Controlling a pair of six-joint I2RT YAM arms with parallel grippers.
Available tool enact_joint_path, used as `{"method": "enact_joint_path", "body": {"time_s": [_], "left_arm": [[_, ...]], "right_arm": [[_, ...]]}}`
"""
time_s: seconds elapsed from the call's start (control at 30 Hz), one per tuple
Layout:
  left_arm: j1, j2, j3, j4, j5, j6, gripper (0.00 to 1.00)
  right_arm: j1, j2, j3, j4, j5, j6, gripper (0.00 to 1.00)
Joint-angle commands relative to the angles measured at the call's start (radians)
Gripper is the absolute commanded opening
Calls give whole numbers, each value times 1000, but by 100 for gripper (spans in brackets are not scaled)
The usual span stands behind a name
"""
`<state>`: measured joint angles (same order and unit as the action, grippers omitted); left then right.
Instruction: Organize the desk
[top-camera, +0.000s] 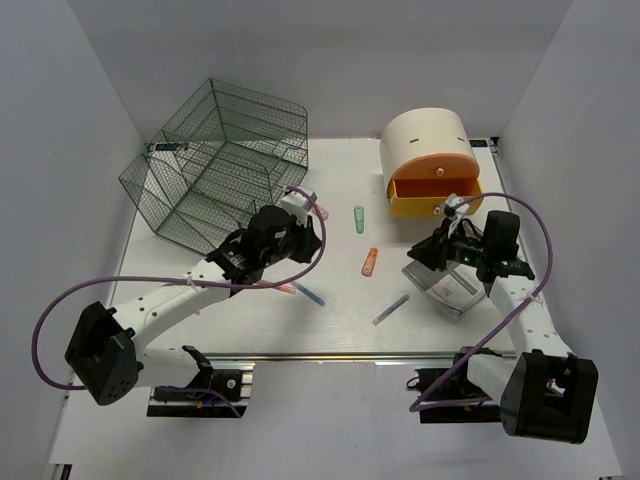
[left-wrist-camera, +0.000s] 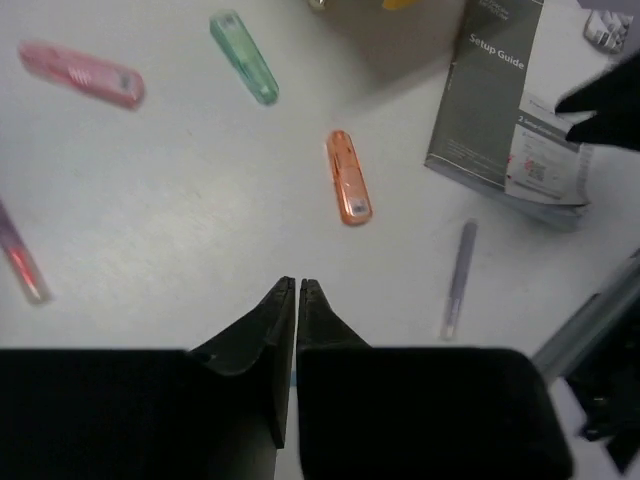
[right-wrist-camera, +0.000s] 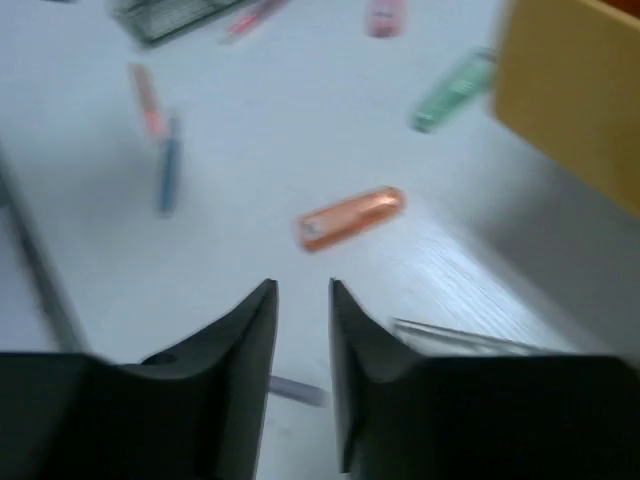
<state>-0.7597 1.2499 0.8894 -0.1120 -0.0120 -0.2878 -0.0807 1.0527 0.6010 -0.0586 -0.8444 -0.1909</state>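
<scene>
The white desk (top-camera: 340, 325) carries scattered stationery. An orange highlighter (top-camera: 370, 262) (left-wrist-camera: 348, 178) (right-wrist-camera: 350, 218) lies mid-desk between both arms. My left gripper (top-camera: 288, 258) (left-wrist-camera: 297, 283) hangs over the desk left of it, jaws shut with only a hairline gap and nothing visibly held. A blue pen (top-camera: 308, 294) (right-wrist-camera: 168, 165) lies just near of it. My right gripper (top-camera: 425, 255) (right-wrist-camera: 303, 285) is open and empty at the edge of a grey Setup Guide booklet (top-camera: 452, 290) (left-wrist-camera: 500, 110). A purple pen (top-camera: 390, 308) (left-wrist-camera: 458, 280) lies below it.
A dark wire-mesh cage (top-camera: 215, 160) stands at the back left. The cream-and-orange drawer box (top-camera: 430, 145) at the back right has its yellow drawer (top-camera: 435, 197) (right-wrist-camera: 570, 90) pulled out. A green highlighter (top-camera: 358, 220) (left-wrist-camera: 245, 55) and a pink one (top-camera: 318, 210) (left-wrist-camera: 80, 75) lie mid-back. The metal rail (top-camera: 330, 358) runs along the near edge.
</scene>
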Motion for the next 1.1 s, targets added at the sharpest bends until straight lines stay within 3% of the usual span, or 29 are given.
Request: {"method": "enact_joint_path", "body": {"time_s": [0.0,0.03,0.1,0.17,0.2,0.23,0.3,0.43,0.6,0.7,1.07], "left_arm": [[11,10,13,-66,49,-175,15],[11,-6,6,-93,44,-201,14],[-1,-29,-21,-124,-7,-266,21],[-1,-62,-35,-189,-32,-324,36],[-1,-72,-49,-207,-61,-347,52],[8,-79,-56,-247,-71,-372,57],[8,-92,-70,-282,-106,-474,67],[8,-95,-95,-325,-175,-649,76],[8,29,-43,-404,-200,-862,75],[8,156,84,-549,-206,-987,65],[-1,330,166,-580,-82,-1042,63]], "right_arm": [[13,-8,69,-308,-401,-444,27],[30,-5,89,-308,-403,-447,15],[41,-2,114,-316,-391,-444,4],[70,-19,134,-302,-352,-426,11],[78,-28,132,-281,-335,-356,22],[111,-55,126,-209,-294,-310,25],[130,-85,82,-124,-221,-177,32],[154,-149,37,-79,-124,-156,40],[151,-164,52,-115,-29,-159,45],[150,-178,56,-113,13,-157,47],[141,-215,37,-78,82,-160,48]]}}
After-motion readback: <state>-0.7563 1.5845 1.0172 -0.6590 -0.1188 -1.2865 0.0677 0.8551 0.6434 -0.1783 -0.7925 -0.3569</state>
